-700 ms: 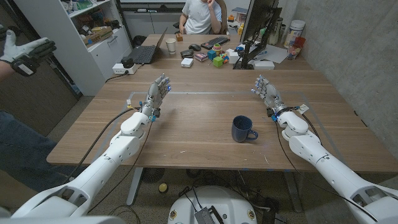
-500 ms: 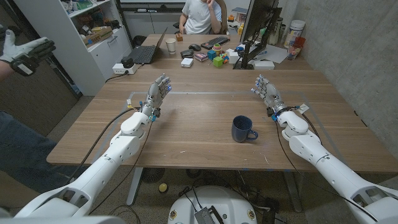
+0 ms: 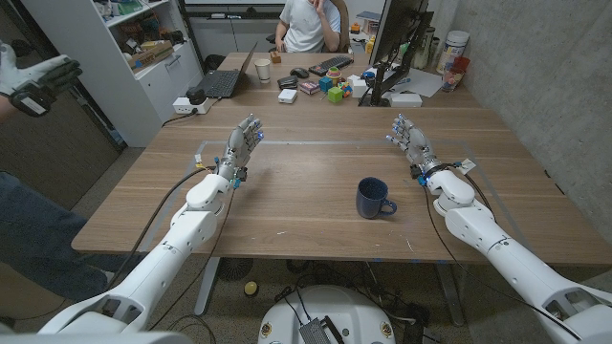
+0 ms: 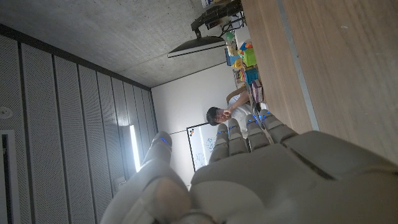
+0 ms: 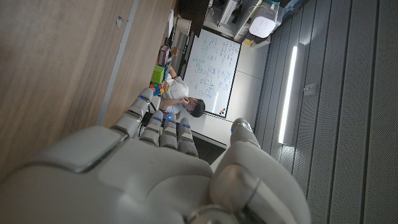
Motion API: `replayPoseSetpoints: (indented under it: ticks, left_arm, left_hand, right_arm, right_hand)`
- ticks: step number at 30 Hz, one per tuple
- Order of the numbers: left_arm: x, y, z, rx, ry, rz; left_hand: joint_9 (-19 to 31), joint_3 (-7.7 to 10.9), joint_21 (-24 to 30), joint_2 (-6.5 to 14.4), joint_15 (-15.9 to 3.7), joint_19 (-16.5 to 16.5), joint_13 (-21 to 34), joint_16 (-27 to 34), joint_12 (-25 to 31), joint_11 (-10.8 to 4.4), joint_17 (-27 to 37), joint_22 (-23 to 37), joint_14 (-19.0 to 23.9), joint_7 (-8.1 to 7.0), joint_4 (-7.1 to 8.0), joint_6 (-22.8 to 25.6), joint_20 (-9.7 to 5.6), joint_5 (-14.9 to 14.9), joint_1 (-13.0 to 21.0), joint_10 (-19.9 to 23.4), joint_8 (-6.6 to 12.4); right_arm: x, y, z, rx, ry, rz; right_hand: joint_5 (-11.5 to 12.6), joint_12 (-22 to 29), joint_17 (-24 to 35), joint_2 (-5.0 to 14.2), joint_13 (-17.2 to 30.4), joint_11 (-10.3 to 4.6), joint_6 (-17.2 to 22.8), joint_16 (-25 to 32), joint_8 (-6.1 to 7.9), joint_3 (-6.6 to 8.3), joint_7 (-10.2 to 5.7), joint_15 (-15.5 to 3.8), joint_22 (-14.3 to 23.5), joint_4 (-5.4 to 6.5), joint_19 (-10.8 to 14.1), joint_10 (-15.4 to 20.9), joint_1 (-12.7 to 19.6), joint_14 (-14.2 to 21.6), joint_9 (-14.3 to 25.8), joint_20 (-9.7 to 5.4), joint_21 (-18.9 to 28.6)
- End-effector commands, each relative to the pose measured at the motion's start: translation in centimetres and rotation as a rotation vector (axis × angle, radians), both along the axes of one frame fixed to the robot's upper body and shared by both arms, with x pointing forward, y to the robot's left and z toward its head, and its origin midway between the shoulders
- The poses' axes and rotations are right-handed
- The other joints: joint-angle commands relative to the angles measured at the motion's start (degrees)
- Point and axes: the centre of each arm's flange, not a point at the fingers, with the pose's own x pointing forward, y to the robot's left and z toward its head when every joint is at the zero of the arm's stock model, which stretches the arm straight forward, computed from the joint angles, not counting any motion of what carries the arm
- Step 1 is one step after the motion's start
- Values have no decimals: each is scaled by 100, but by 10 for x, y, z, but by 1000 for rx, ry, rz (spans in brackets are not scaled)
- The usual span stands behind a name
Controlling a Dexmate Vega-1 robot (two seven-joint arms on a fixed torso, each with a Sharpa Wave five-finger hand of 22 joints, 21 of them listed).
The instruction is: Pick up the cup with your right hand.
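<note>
A dark blue cup [image 3: 374,199] is seen upright on the table [image 3: 306,205], handle toward the right hand [image 3: 409,143].
Nothing is held by either hand; the left hand [image 3: 245,140] is likewise spread. No writing can be read.

You have one dark blue cup [image 3: 373,198] standing upright on the tabletop, mouth up and open, handle pointing toward the right edge. It sits right of centre, nearer the front edge than the back.

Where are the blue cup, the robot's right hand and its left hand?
cup [image 3: 372,198], head view, on its dark blue side wall.
right hand [image 3: 409,139], head view, middle of the hand.
left hand [image 3: 243,142], head view, middle of the hand.
</note>
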Motion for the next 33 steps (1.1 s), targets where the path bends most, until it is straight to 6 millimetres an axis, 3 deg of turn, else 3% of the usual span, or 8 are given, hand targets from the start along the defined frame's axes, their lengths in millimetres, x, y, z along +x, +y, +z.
replayPoseSetpoints:
  ticks: [1, 12, 24, 33]
  left_arm:
    - [-2, 0, -3, -2, 6, 1]
    - [0, -2, -3, -11, 20, 4]
    - [1, -5, -3, 4, 34, -1]
    - [4, -13, 0, 11, 31, -20]
  left_hand:
    - [14, 50, 36, 29, 20, 6, 8, 24, 29, -17, 11, 8, 17, 10, -9, 75, 57, 33, 58, 49, 44]
    - [15, 58, 32, 42, 24, -10, 8, 21, 29, -16, 11, 9, 16, 13, -14, 76, 78, 32, 66, 51, 41]
    - [15, 64, 26, 51, 25, -31, 9, 18, 26, -11, 11, 9, 12, 10, -19, 79, 102, 30, 74, 48, 39]
    - [16, 70, 22, 60, 29, -47, 9, 16, 24, -3, 11, 10, 9, 12, -23, 84, 118, 30, 81, 46, 39]
  right_arm:
    - [-18, -16, 4, -9, -40, -33]
    - [-48, -28, -3, 10, -85, -44]
    - [-96, -24, -19, 5, -128, -25]
    - [-119, -26, -29, -26, -128, -30]
  right_hand:
    - [40, 30, 1, -15, 5, 7, 20, 9, 14, 33, 12, -1, 19, -58, 33, 42, 69, 32, 18, 7, -26]
    - [41, 23, -37, -64, -22, 35, 26, -7, 19, 49, 47, 39, 18, -138, 57, 14, 180, 22, 14, 39, -70]
    - [38, 30, -85, -115, -55, 26, 24, -9, 20, 59, 45, 22, 21, -205, 80, 14, 314, 45, 13, 44, -146]
    - [35, 37, -105, -138, -70, 41, 17, -5, 17, 55, 58, 44, 23, -219, 116, 24, 372, 66, 13, 78, -183]
